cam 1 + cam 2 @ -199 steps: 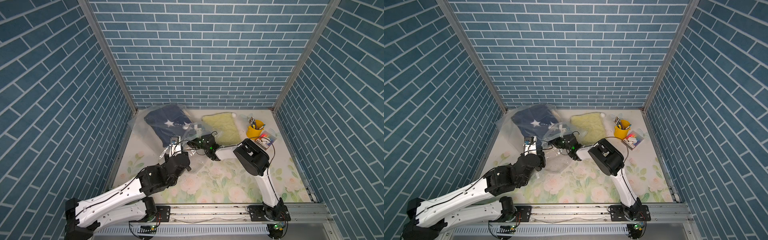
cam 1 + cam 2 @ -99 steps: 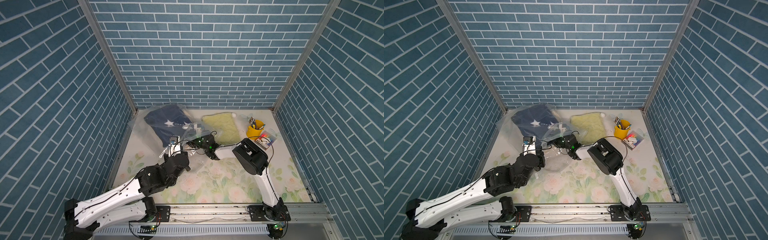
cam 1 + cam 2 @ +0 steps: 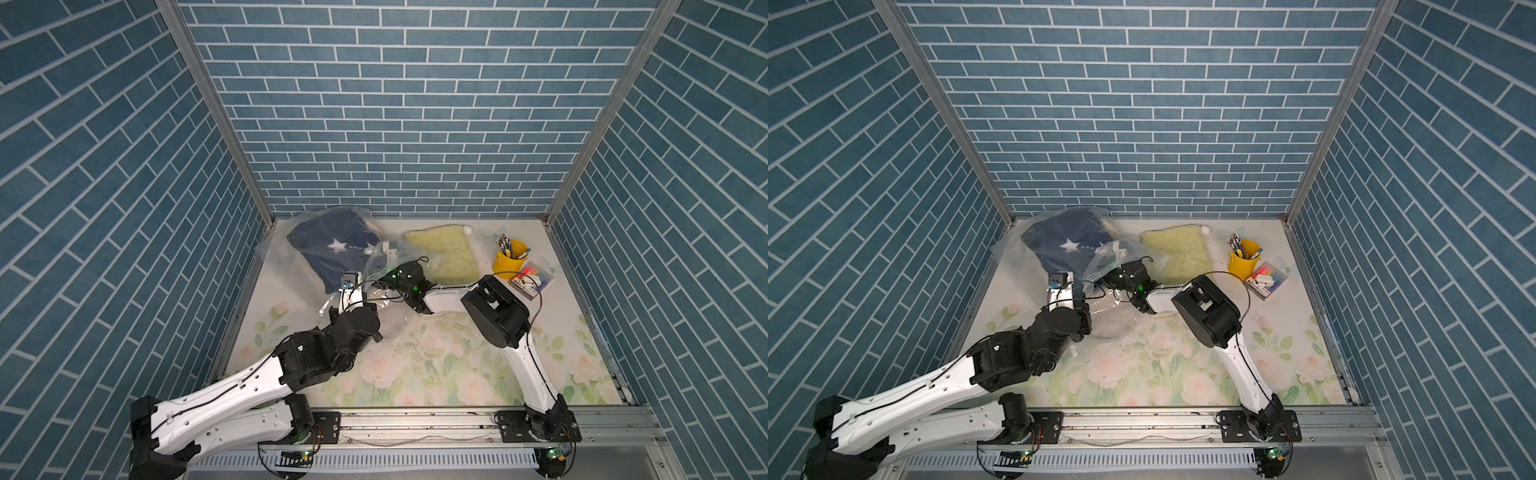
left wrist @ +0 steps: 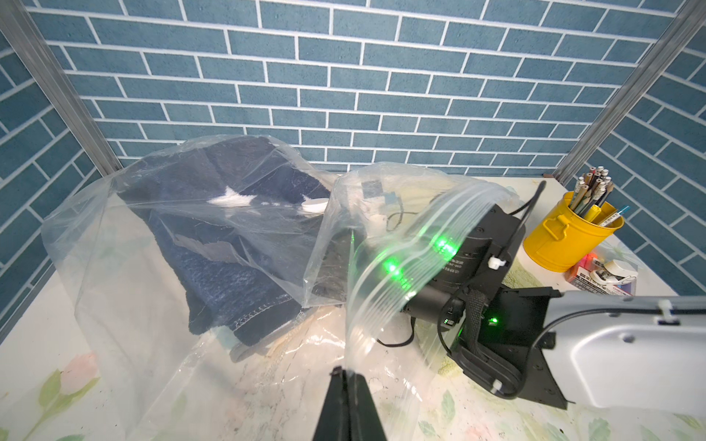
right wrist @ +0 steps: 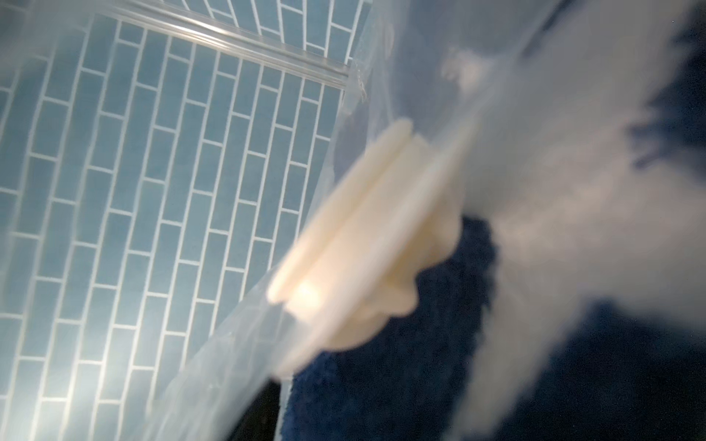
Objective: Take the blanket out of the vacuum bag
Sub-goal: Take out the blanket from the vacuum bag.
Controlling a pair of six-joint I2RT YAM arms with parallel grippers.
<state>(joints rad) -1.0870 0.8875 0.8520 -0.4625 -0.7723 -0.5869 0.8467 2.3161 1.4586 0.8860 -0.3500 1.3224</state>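
Right arm shifted slightly inside 1 vacuum bag holding 1 blanket

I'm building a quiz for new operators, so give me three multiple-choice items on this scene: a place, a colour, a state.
1. Where does the yellow bucket stand? A) near the far right corner B) at the front left corner C) by the front rail
2. What colour is the blanket? A) red B) navy with white stars C) green
3. How is the left gripper? A) open over the bucket B) shut on the vacuum bag's zip edge C) out of view
Answers: 1 A, it stands at the back by the right wall; 2 B, dark blue pile shows through the plastic; 3 B, its jaws meet on the zip strip.
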